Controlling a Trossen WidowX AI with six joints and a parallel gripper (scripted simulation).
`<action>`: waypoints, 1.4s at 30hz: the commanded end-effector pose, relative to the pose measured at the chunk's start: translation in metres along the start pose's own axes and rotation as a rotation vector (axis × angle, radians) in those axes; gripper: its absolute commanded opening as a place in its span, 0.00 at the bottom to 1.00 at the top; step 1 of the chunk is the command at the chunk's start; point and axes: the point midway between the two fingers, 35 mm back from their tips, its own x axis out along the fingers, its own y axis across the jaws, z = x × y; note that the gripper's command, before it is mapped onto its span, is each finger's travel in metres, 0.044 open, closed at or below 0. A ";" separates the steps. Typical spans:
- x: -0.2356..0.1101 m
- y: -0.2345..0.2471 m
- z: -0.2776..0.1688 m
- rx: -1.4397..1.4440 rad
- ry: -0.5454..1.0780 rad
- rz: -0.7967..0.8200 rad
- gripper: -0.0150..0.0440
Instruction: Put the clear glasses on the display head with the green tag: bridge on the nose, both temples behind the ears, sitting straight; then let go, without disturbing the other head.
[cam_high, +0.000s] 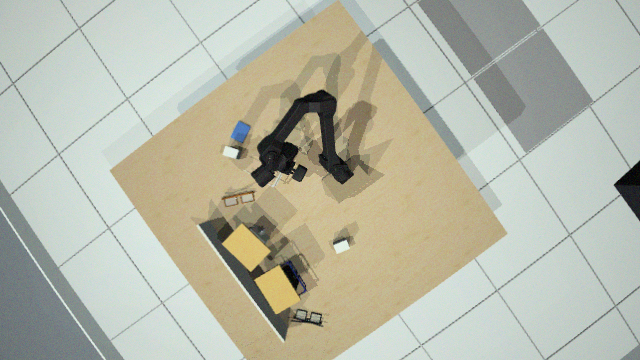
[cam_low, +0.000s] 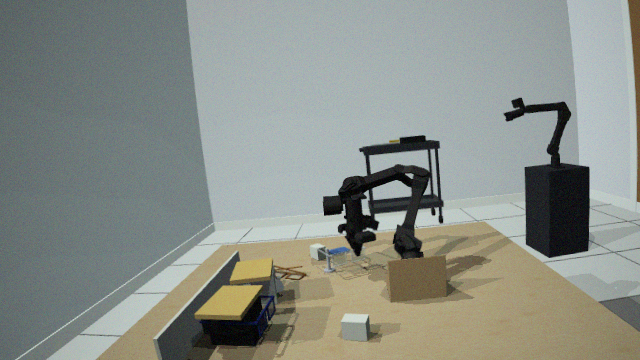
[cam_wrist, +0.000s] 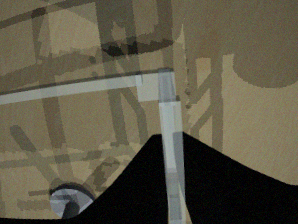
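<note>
My gripper (cam_high: 287, 172) (cam_low: 357, 253) (cam_wrist: 167, 143) is shut on one temple of the clear glasses (cam_high: 277, 179) (cam_low: 340, 258) (cam_wrist: 171, 117). Their pale front bar runs left in the wrist view, above the table. The farther yellow-topped display (cam_high: 246, 247) (cam_low: 252, 270) has a grey head (cam_high: 259, 231) (cam_low: 278, 286) at its front; its tag is too small to read clearly. The nearer yellow-topped display (cam_high: 277, 289) (cam_low: 229, 302) has a dark head (cam_low: 232, 332) with blue glasses (cam_high: 302, 285) (cam_low: 272, 309). The gripper is away from both heads.
A small stand (cam_low: 328, 264) (cam_wrist: 70, 201) is near the held glasses. Brown glasses (cam_high: 239, 198) (cam_low: 291, 273), black glasses (cam_high: 308, 317), a blue block (cam_high: 240, 131), white blocks (cam_high: 341, 245) (cam_low: 355, 327) and a brown panel (cam_low: 417, 279) are around. A grey board (cam_low: 197, 310) stands behind the heads.
</note>
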 end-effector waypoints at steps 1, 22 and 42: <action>-0.004 -0.003 -0.012 -0.039 0.015 0.019 0.25; -0.039 -0.052 -0.087 -0.349 0.115 0.167 0.25; -0.077 -0.130 -0.132 -0.624 0.225 0.360 0.25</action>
